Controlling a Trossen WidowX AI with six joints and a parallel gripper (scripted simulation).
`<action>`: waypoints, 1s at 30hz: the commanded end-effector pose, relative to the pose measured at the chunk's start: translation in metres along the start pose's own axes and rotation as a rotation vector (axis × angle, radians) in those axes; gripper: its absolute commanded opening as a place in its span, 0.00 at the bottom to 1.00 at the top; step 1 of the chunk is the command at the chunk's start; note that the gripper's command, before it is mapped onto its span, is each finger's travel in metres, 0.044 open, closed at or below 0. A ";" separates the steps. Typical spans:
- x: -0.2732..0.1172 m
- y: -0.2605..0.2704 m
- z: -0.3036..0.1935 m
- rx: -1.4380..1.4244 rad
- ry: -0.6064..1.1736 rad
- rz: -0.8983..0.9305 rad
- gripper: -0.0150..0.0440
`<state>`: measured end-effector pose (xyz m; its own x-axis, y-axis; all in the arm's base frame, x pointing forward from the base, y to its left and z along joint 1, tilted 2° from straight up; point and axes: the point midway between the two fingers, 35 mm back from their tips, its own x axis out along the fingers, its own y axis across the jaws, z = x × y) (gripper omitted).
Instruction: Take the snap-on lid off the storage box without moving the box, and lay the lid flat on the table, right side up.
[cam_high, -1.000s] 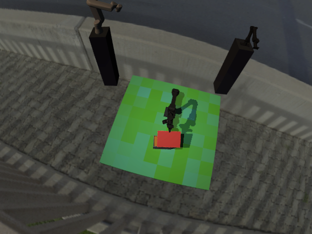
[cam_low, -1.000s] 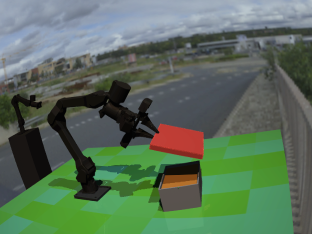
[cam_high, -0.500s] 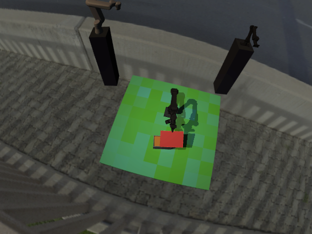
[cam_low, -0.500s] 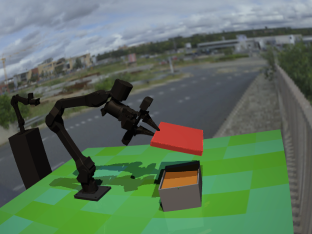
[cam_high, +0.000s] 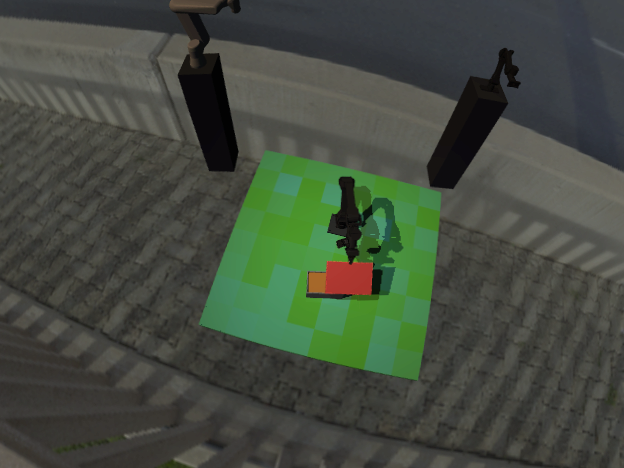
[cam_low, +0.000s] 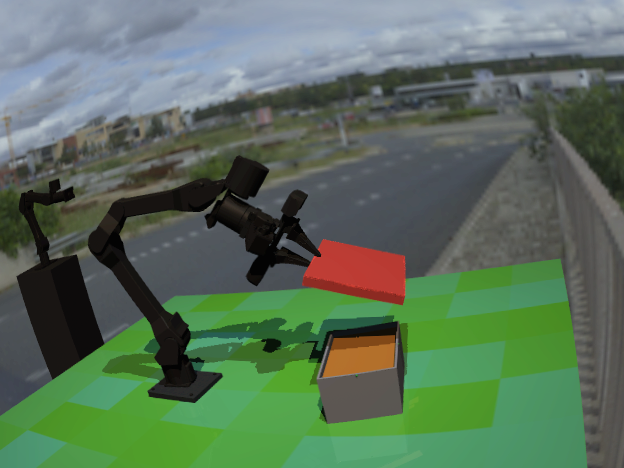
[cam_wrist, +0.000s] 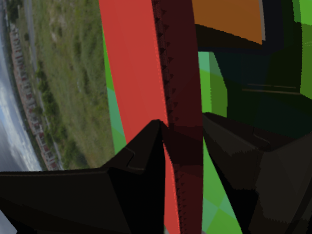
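The red lid is in the air above the table, top side up and tilted, its far side lower than the gripped side in the exterior view. My gripper is shut on the lid's near edge, one finger on top and one below. The grey storage box stands open and upright on the table, with an orange inside. In the top view the lid covers the right part of the box from view.
The green checkered table carries the arm's base plate near the box. Two dark pillars bearing other arms stand beyond the table's back edge. Shadows of the arm and lid fall beside the box.
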<state>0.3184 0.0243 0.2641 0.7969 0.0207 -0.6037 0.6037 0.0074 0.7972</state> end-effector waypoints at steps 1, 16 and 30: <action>-0.001 0.001 -0.008 0.006 -0.002 0.004 0.25; -0.002 0.000 -0.038 0.009 0.000 0.004 0.25; -0.003 -0.001 -0.065 0.012 0.002 0.003 0.25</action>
<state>0.3141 0.0838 0.2618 0.7922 0.0241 -0.6097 0.6098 0.0045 0.7925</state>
